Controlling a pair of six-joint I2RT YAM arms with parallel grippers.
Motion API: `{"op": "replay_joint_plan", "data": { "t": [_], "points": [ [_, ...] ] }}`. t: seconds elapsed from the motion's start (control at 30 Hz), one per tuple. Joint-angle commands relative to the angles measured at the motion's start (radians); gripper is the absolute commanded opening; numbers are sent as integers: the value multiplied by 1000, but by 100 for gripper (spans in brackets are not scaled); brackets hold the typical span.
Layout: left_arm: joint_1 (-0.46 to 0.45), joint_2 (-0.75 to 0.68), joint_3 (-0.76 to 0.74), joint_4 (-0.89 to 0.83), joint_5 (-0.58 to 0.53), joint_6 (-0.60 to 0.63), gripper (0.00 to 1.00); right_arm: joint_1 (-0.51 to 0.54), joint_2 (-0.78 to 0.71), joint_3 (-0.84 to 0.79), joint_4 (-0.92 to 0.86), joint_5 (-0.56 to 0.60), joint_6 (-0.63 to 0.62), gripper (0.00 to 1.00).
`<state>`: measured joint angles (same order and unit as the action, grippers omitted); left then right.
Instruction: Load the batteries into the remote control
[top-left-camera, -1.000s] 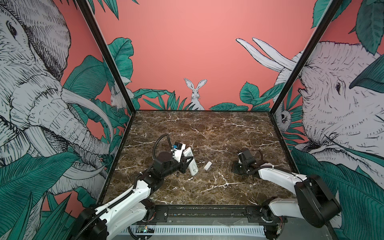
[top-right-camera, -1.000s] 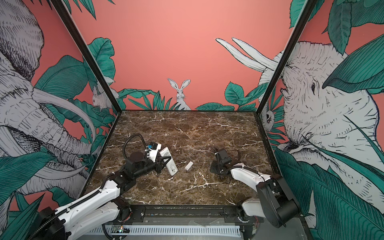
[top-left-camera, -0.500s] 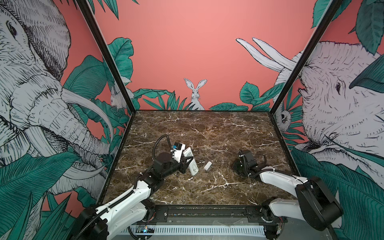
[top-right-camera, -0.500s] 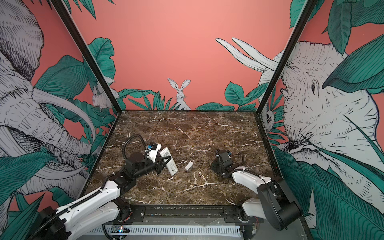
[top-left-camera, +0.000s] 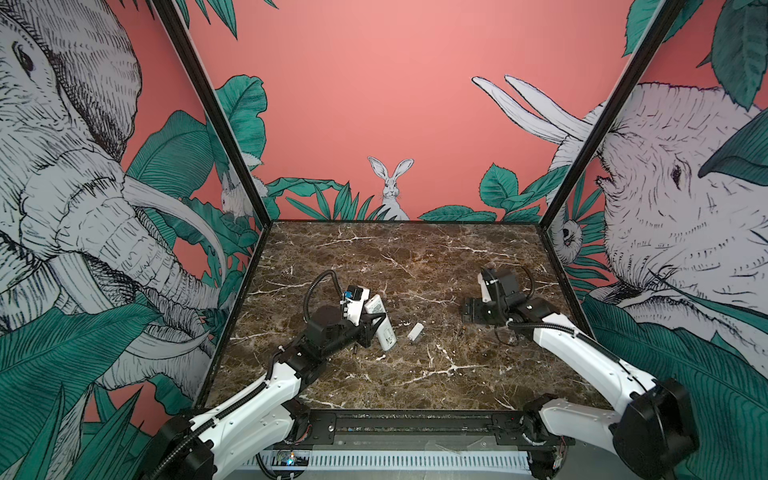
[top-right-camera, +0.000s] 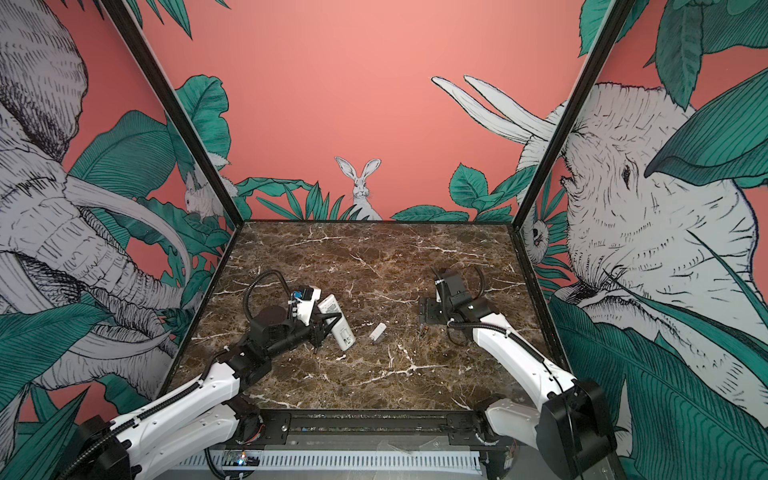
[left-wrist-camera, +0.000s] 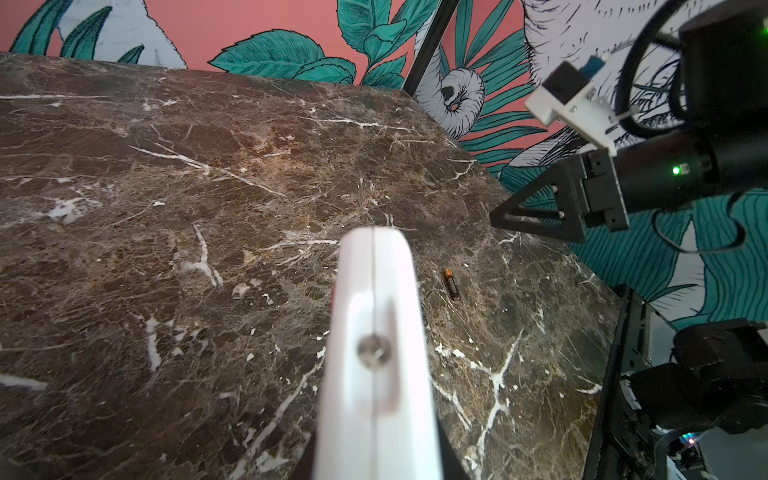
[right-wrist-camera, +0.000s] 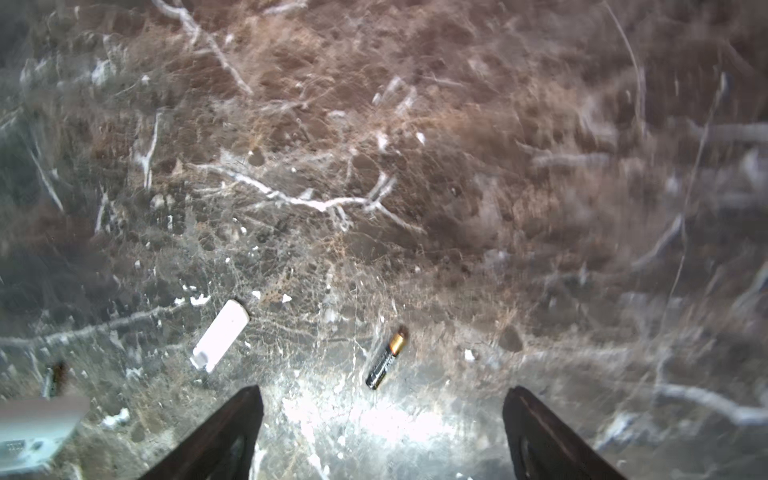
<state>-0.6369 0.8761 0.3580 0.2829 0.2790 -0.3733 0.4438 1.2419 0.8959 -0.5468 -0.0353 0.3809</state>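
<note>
Currently left claw pinching remote control; right claw spread wide near battery lying on marble table.

The left arm and right arm are glossy white shells with fat black joints. Black cable loops off each wrist, next to a white camera block with a blue bit. Fingers are black hollow triangles, plus a tiny green light on the right wrist.
</note>
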Motion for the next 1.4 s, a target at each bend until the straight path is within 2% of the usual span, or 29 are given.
{"op": "replay_joint_plan", "data": {
  "t": [0.0,0.13,0.23,0.37,0.5,0.67,0.8,0.9,1.13,1.37],
  "points": [
    [7,-20,-2,23,-4,2,0,-4,99,97,-162,-93,-314,90],
    [8,-40,1,6,-10,5,0,-4,180,191,-235,-132,-496,90],
    [8,-61,0,-15,-19,11,0,-5,220,248,-312,-114,-600,90],
    [9,-71,1,-22,-27,11,0,14,248,244,-380,-141,-782,99],
    [11,-67,2,-19,-21,15,0,34,242,171,-315,-5,-913,99],
    [14,-66,-3,-8,-16,14,0,48,237,83,-199,51,-1080,100],
    [17,-72,-5,-10,-17,13,0,38,265,22,-29,95,-1200,100],
    [19,-73,-24,20,-27,3,0,31,298,31,-29,127,-1240,99],
    [40,-47,-31,75,13,3,0,27,346,85,-56,100,-1306,97],
    [126,-109,-60,113,56,-30,0,33,426,160,-165,40,-1342,93]
  ]
}}
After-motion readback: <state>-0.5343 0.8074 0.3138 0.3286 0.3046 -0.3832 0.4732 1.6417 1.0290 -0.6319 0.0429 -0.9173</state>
